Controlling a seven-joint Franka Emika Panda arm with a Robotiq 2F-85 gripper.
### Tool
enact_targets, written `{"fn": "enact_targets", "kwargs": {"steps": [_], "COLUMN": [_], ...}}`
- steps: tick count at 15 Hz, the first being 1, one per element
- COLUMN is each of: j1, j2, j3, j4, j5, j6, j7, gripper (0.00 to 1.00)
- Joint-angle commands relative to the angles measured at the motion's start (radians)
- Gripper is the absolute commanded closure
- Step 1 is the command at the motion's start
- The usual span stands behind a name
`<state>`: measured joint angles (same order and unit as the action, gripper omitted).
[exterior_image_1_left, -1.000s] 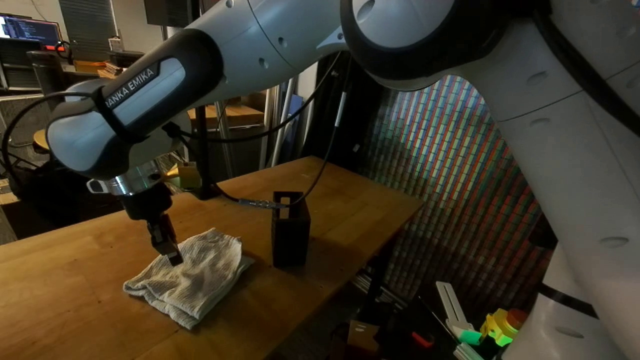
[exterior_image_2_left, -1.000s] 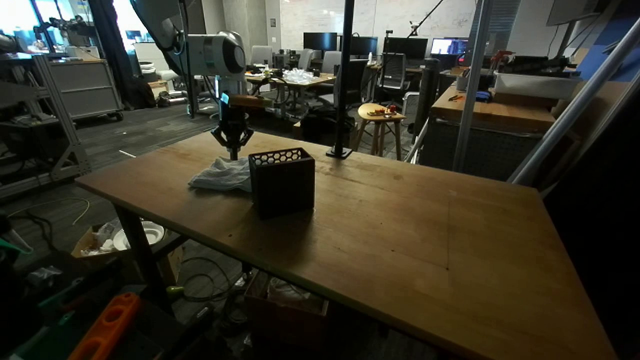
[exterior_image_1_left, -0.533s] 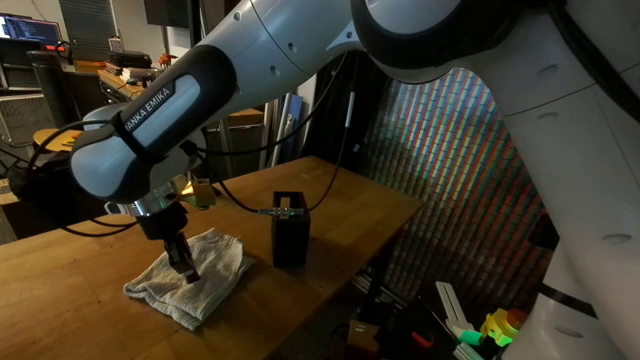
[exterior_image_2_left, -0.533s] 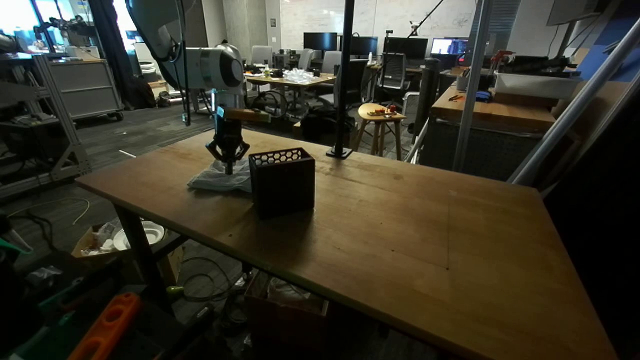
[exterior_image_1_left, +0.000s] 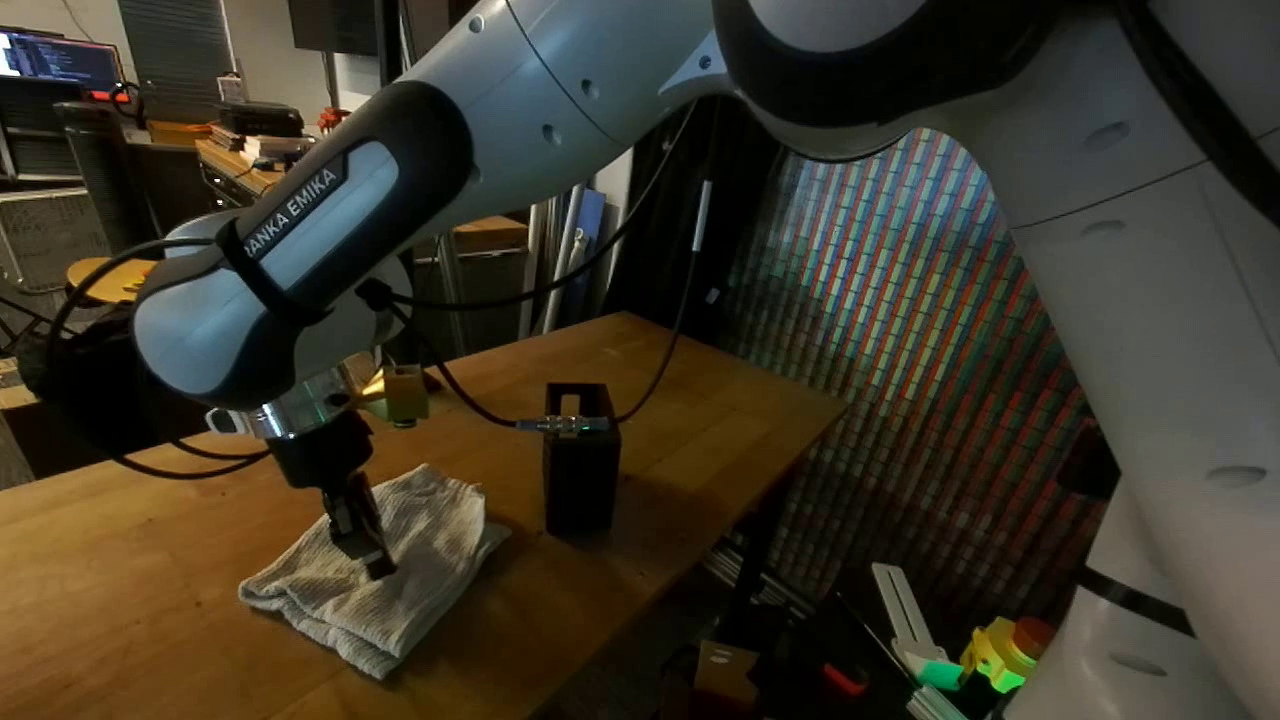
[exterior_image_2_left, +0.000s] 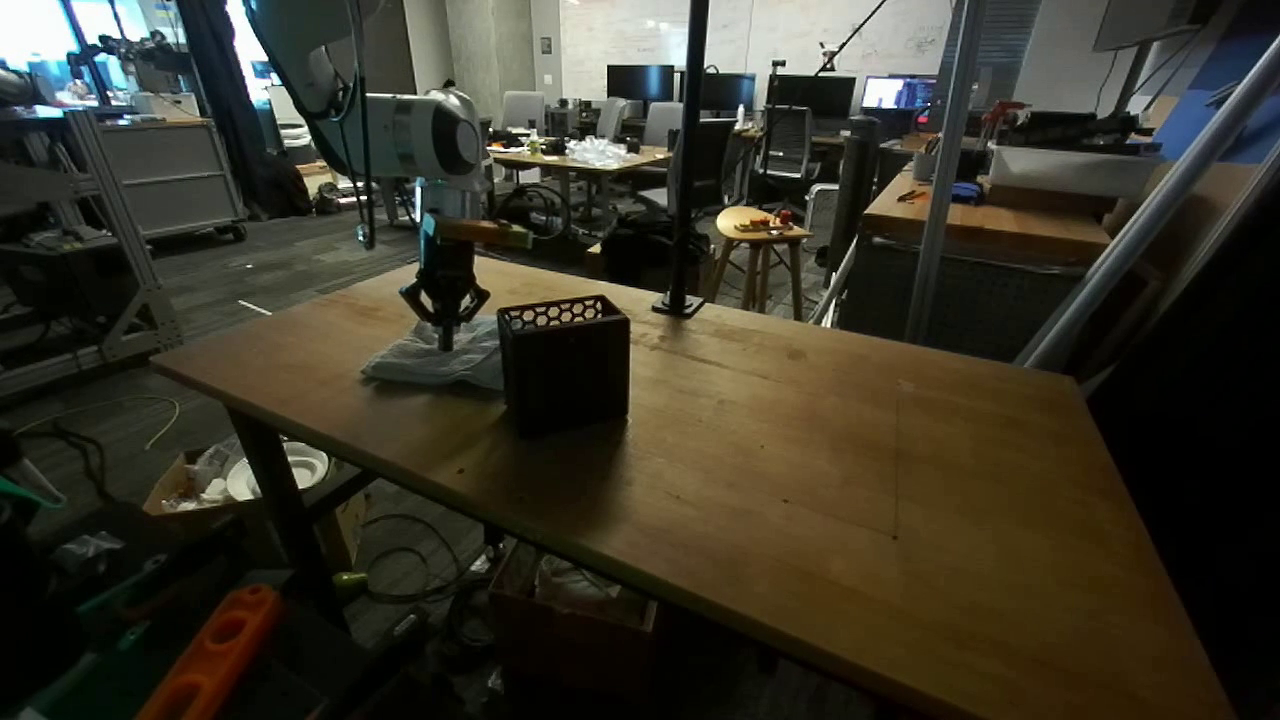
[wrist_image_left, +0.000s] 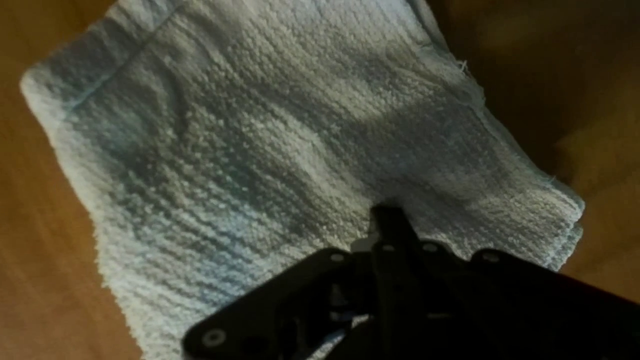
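Observation:
A light, ribbed cloth (exterior_image_1_left: 440, 520) lies folded and rumpled on the wooden table in both exterior views. My gripper (exterior_image_1_left: 380, 570) points down over its middle with the fingers together. Those fingertips appear to rest on the cloth (exterior_image_2_left: 400, 358) in an exterior view, where the gripper (exterior_image_2_left: 446, 343) stands nearly vertical. In the wrist view the cloth (wrist_image_left: 240, 150) fills most of the picture, and the dark gripper (wrist_image_left: 387, 210) comes in from below, shut. No fabric shows pinched between the fingers, though their far side is hidden.
A tall black box (exterior_image_2_left: 568, 375) with a honeycomb-patterned wall stands on the table (exterior_image_2_left: 850, 480) close to the cloth. The arm's cable (exterior_image_1_left: 480, 408) loops down, crossing in front of the box in one exterior view. A black post (exterior_image_2_left: 685, 200) rises from the table's far edge.
The gripper has come down and across onto the cloth's middle, then shifted slightly. Over the last half second the cloth has slid a little the same way. The box has stayed put.

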<state>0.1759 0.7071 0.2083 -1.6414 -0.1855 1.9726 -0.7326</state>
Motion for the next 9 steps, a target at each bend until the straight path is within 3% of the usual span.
{"fn": "enact_targets", "kwargs": {"steps": [1,9], "j1": [-0.005,0.008], "j2": [0.018,0.11], "j3": [0.02,0.029], "j4": [0.044,0.225], "j5": [0.049,0.114], "j6": [-0.01,-0.036], "j7": [0.042,0.157], "gripper": [1.0,1.0]}}
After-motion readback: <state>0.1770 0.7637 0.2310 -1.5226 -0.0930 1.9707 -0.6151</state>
